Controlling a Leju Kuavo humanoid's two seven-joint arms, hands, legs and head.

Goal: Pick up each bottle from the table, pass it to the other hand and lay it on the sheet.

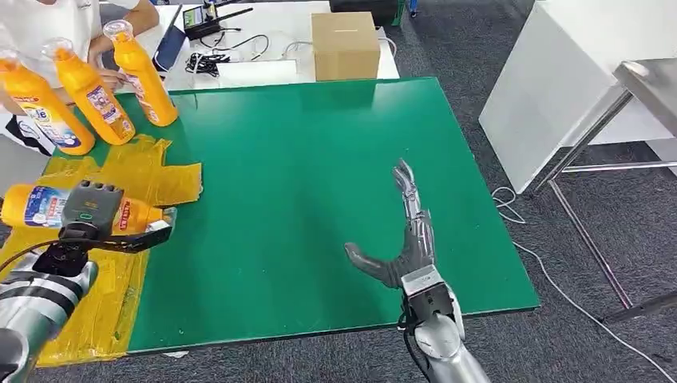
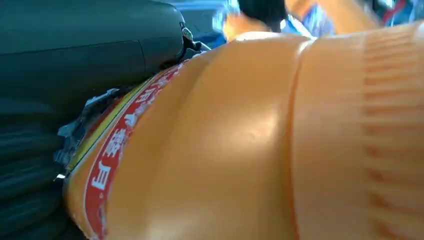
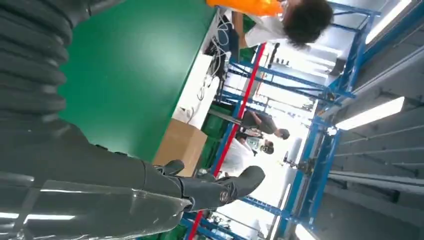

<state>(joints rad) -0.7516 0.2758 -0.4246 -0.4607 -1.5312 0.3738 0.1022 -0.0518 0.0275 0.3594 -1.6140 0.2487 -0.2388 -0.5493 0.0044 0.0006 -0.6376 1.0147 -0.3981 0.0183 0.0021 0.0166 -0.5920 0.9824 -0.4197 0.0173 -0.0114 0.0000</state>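
An orange bottle (image 1: 48, 207) with a blue-and-white label is on its side over the yellow sheet (image 1: 152, 171) at the table's left edge, held in the left hand (image 1: 92, 215), whose fingers wrap around its body near the neck end; the left wrist view shows the bottle's orange shoulder and ribbed side (image 2: 280, 150) pressed right up against the hand's dark cover, with a red band of label lettering along the edge. Whether the bottle already rests on the sheet or hangs just above it cannot be told. The sheet is crinkled, and it covers the left strip of the green table (image 1: 319, 183). Three more orange bottles (image 1: 92, 96) stand upright in a row at the far left corner, the nearest two at the sheet's far edge and the third on the green surface just beside it. A person (image 1: 48, 24) in a white top sits behind them, one hand near the bottles. The right hand (image 1: 403, 239) hovers over the green table well apart from the bottle, released, its fingers stretched forward and the thumb splayed to the side, holding nothing. Beyond the green table, a white table carries a cardboard box (image 1: 345, 44) and a tangle of black cables (image 1: 211, 60).
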